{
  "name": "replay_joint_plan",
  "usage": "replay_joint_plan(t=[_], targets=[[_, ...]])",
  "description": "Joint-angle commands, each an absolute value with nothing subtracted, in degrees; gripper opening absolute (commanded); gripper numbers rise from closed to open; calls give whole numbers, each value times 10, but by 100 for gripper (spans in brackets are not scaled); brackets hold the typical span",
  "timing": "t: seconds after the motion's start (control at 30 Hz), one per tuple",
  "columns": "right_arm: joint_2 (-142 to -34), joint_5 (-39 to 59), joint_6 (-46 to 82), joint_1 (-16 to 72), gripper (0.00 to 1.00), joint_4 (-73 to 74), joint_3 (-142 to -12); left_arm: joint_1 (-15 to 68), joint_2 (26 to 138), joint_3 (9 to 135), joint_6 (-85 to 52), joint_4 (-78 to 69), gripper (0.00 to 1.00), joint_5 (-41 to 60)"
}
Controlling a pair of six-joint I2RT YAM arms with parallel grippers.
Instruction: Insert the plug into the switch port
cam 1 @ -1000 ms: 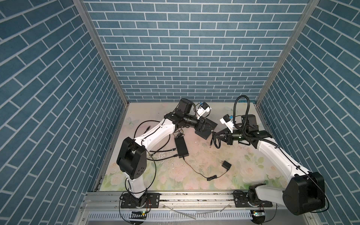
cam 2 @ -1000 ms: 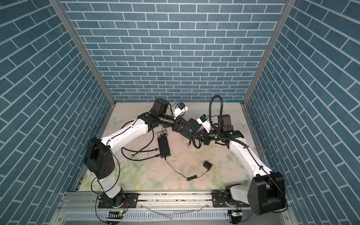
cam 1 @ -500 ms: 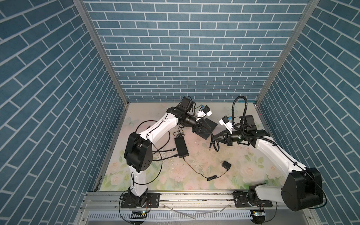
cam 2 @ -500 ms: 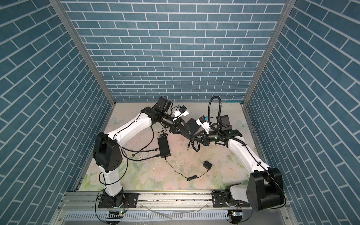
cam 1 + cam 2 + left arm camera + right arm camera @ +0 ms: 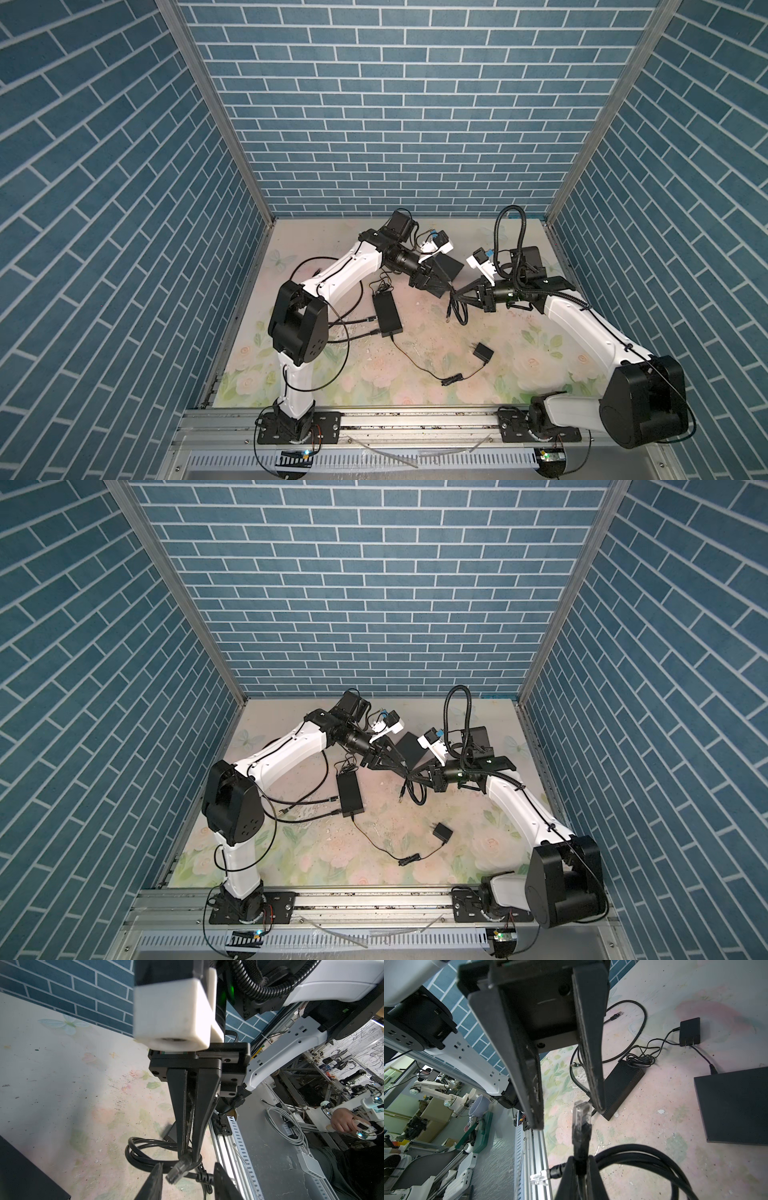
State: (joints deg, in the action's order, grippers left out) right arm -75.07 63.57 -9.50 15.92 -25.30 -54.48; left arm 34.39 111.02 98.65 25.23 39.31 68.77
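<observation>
The clear-tipped plug (image 5: pixel 581 1113) sticks out past my right gripper (image 5: pixel 580 1169), which is shut on the black cable just behind it. My left gripper (image 5: pixel 188 1180) is open, and the plug (image 5: pixel 179 1169) lies between its two fingers with a gap on each side. In both top views the grippers meet tip to tip, left gripper (image 5: pixel 444 287) against right gripper (image 5: pixel 457 293), above the mat's middle. A ribbed black box (image 5: pixel 386 313) and a flat black box (image 5: pixel 448 266) lie nearby. No port shows, so I cannot tell which is the switch.
The cable's coil (image 5: pixel 457 316) hangs below the right gripper, with a second clear plug (image 5: pixel 538 1177) at its other end. A wall adapter (image 5: pixel 482 353) and thin cord lie toward the front. Loose cables (image 5: pixel 345 328) trail left of the ribbed box.
The left arm has swung toward the right gripper and its fingers have narrowed around the plug. The right gripper keeps its hold on the cable.
</observation>
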Motion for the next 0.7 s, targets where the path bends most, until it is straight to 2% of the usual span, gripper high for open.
replay_joint_plan(t=[0.0, 0.07, 0.47, 0.67], targets=[[-748, 657, -127, 166, 0, -255, -558, 346, 1121, 994, 253, 388, 38, 689], [-748, 657, -126, 167, 0, -256, -559, 347, 1121, 997, 252, 387, 33, 691], [-751, 657, -108, 171, 0, -237, -559, 350, 1120, 986, 251, 381, 17, 709], [-750, 634, -99, 171, 0, -238, -558, 352, 1123, 972, 210, 345, 4, 713]])
